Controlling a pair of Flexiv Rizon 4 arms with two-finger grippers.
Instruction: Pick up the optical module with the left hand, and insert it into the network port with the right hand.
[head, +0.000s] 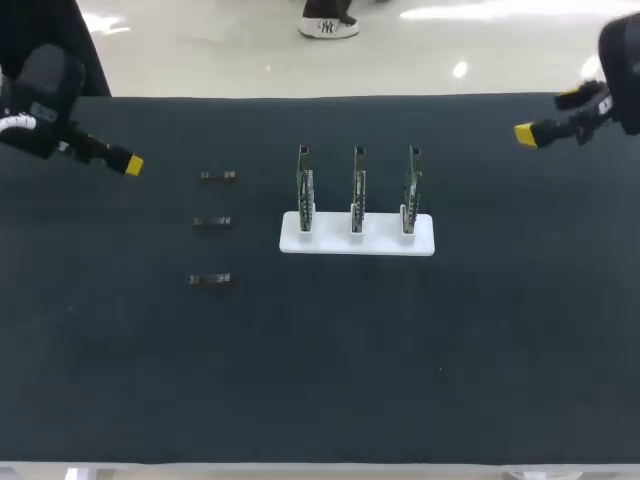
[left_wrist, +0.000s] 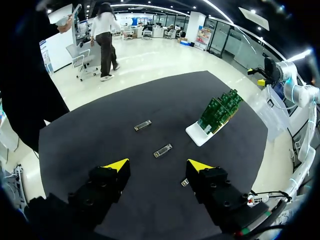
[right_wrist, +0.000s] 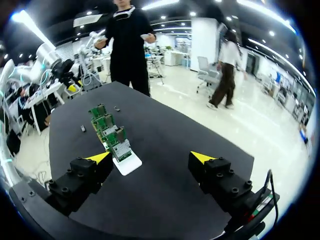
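Observation:
Three small metal optical modules lie in a column on the black table, left of centre: far (head: 217, 175), middle (head: 213, 222) and near (head: 211, 280). A white stand (head: 356, 243) in the middle holds three upright green circuit boards (head: 358, 190) with network ports. My left gripper (head: 130, 164) hovers at the far left, open and empty. From its wrist, the modules (left_wrist: 162, 150) lie ahead of the gripper (left_wrist: 158, 165), with the boards (left_wrist: 220, 109) beyond. My right gripper (head: 526, 133) hangs open and empty at the far right. Its wrist view has the gripper (right_wrist: 150, 158) facing the boards (right_wrist: 107, 127).
A black mat covers the whole table (head: 400, 380). Wide bare stretches lie in front of the stand and to its right. The table's far edge runs just behind both grippers.

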